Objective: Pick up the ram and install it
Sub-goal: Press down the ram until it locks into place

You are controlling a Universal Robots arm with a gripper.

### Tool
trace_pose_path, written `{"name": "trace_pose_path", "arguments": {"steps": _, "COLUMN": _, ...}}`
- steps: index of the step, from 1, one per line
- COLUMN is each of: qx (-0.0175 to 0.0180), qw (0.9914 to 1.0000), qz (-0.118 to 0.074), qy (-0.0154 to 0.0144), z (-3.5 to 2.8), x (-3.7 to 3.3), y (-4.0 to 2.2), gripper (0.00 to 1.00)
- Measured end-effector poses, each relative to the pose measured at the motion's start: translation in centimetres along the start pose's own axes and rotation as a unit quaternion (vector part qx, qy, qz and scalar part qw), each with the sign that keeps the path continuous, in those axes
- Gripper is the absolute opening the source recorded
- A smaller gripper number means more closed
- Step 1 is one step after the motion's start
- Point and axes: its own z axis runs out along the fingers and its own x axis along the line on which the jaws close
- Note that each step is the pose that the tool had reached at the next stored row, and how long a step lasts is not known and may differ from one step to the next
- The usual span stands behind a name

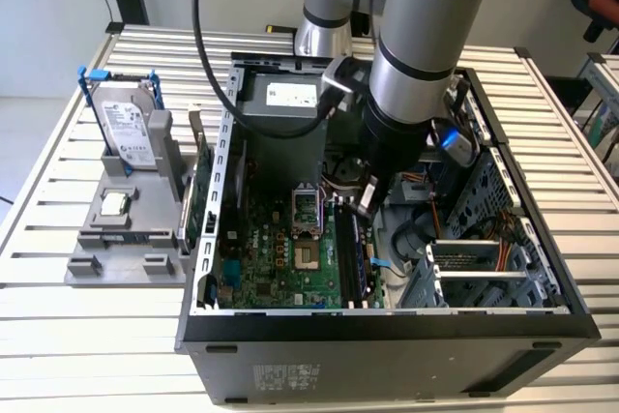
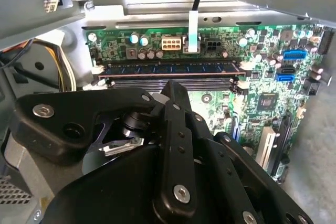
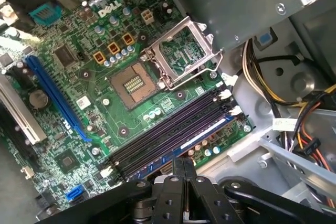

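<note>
The open computer case [image 1: 387, 331] lies on its side, and my arm [image 1: 426, 36] reaches steeply down into it from above, pincer pointing almost straight down. On the case's floor sits the green motherboard [image 1: 280, 268]. The ram [image 1: 348, 258] stands on edge in one of the long slots there – at the case's middle, beside the drive cage. My pincer [image 1: 366, 204] hangs just over the stick's rear end, fingers drawn together with nothing between them – contact I cannot tell.
</note>
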Motion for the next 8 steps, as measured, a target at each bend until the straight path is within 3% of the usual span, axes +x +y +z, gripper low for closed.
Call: {"name": "trace_pose_path", "arguments": {"steps": 8, "qx": 0.0013, "qw": 0.99956, "qz": -0.03, "qy": -0.0009, "z": 0.0, "x": 0.0, "y": 0.0, "gripper": 0.0}}
